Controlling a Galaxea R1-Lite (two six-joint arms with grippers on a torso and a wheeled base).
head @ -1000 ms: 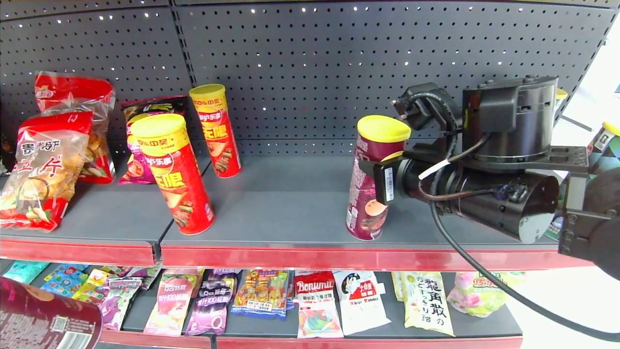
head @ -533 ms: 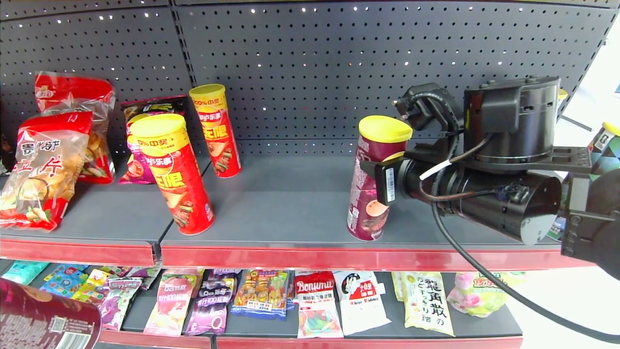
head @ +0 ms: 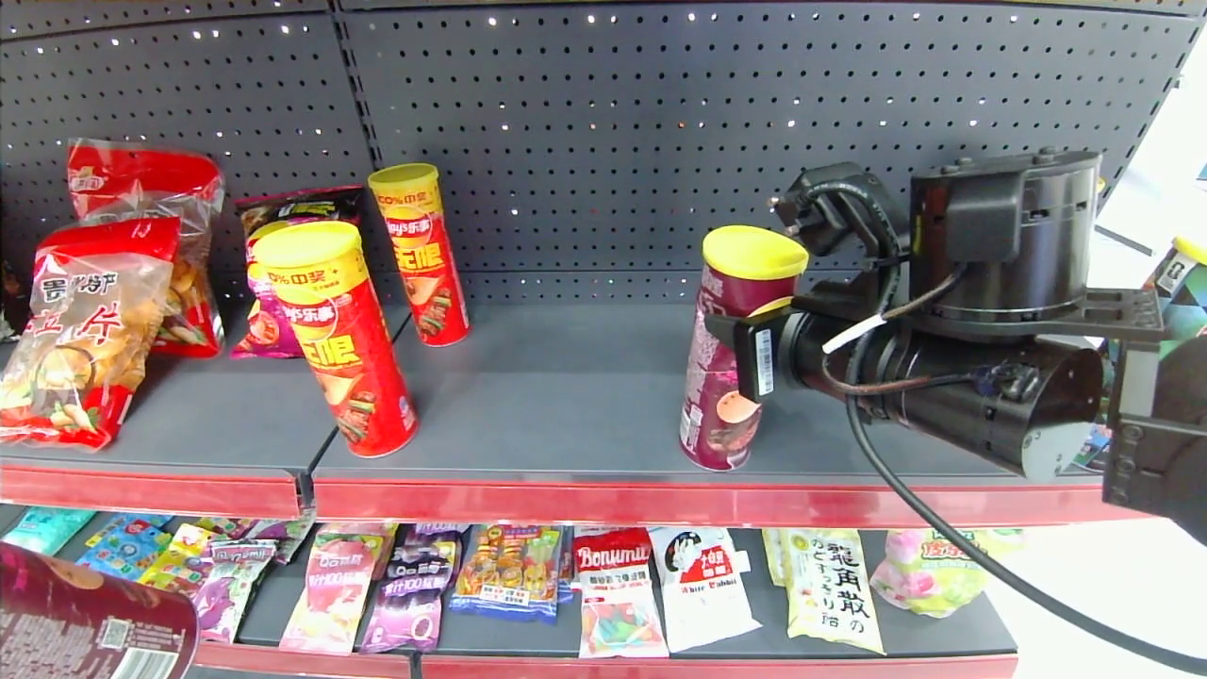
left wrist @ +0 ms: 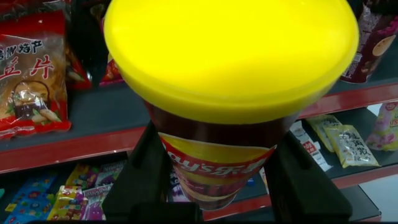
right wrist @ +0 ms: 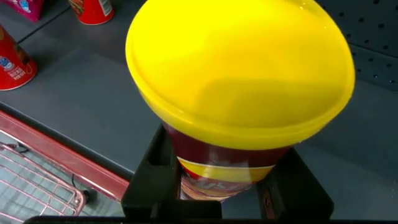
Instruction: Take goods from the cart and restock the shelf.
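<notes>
Maroon can [head: 719, 415] w/ yellow lid stands on top shelf [head: 566, 396] nr front edge, well apart from red cans [head: 339, 349]. R pincer [head: 754, 351] clamped on its upper body, just below lid. L pincer [left wrist: 217, 186] clamped on 2nd can [left wrist: 230, 50], low at robot's left, in front of shelves.

Maroon can [head: 731, 377]: right flank covered by the right arm [head: 943, 377]. Its yellow lid [right wrist: 239, 68] buries the can base and right pincer [right wrist: 227, 186] tips; shelf [right wrist: 81, 106] contact unclear. Second can [head: 85, 618] cropped by head view's bottom-left corner; in left wrist view its top, cut by the edge, masks left pincer [left wrist: 221, 186] tips.
</notes>
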